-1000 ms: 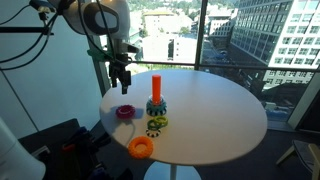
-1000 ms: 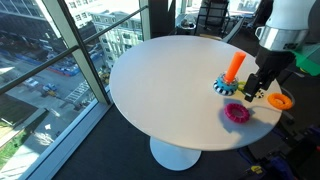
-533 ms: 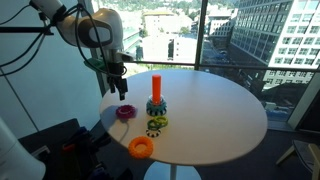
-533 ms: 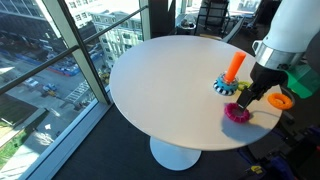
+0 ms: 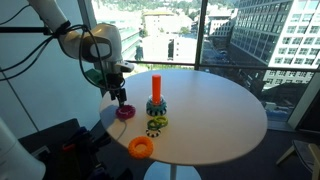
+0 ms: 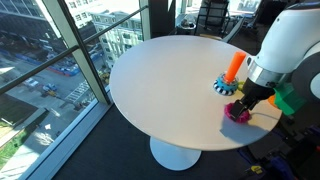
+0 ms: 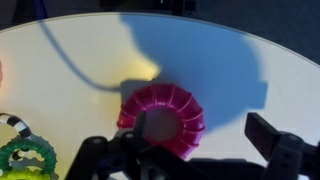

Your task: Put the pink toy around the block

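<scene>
The pink toy [image 5: 125, 112] is a magenta ribbed ring lying flat on the white round table, left of the block. It also shows in an exterior view [image 6: 237, 114] and in the wrist view [image 7: 186, 112]. The block [image 5: 156, 86] is an upright orange-red peg on a blue base [image 5: 156, 106]; it also shows in an exterior view [image 6: 234, 66]. My gripper [image 5: 122, 100] is open and low over the pink ring. In the wrist view the gripper [image 7: 205, 148] has one finger over the ring's hole and the other outside its right side.
A yellow-green ring [image 5: 156, 125] lies just in front of the block's base and shows at the lower left of the wrist view [image 7: 27, 156]. A larger orange ring [image 5: 141, 148] lies near the table's front edge. The white table [image 5: 220, 112] stands beside tall windows.
My gripper has come almost straight down to just over the pink ring. The rings and the block have not moved.
</scene>
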`<state>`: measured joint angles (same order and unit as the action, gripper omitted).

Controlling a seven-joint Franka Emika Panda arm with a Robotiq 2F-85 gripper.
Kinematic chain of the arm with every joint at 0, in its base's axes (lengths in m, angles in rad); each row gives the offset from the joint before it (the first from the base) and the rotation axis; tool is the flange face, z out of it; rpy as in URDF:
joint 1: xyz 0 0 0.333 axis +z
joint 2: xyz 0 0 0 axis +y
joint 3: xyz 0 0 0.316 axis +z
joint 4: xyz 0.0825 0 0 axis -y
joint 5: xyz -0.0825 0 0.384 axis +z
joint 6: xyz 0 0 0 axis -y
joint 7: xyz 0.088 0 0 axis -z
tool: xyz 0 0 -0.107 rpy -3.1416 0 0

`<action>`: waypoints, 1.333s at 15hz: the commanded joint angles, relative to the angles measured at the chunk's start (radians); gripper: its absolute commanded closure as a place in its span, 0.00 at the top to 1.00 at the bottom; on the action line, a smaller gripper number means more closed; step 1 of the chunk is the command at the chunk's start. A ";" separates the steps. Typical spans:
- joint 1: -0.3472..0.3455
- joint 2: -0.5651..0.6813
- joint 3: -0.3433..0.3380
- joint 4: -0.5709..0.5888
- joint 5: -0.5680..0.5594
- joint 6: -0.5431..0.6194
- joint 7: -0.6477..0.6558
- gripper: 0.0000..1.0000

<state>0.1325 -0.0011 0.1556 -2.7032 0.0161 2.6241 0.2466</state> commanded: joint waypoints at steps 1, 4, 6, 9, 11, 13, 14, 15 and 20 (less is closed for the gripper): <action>0.007 0.056 -0.005 0.016 -0.043 0.052 0.053 1.00; 0.013 0.088 -0.012 0.026 -0.052 0.075 0.057 0.97; 0.017 0.105 -0.016 0.033 -0.050 0.086 0.058 0.73; 0.019 0.118 -0.020 0.042 -0.045 0.095 0.056 0.52; 0.018 0.122 -0.021 0.046 -0.032 0.095 0.045 0.35; 0.015 0.120 -0.021 0.051 -0.018 0.086 0.032 0.19; 0.013 0.111 -0.021 0.051 -0.013 0.079 0.030 0.11; 0.011 0.094 -0.021 0.051 -0.008 0.066 0.028 0.06; 0.006 0.032 -0.036 0.090 -0.019 -0.036 0.049 0.10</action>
<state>0.1368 0.0869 0.1318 -2.6383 -0.0038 2.6701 0.2731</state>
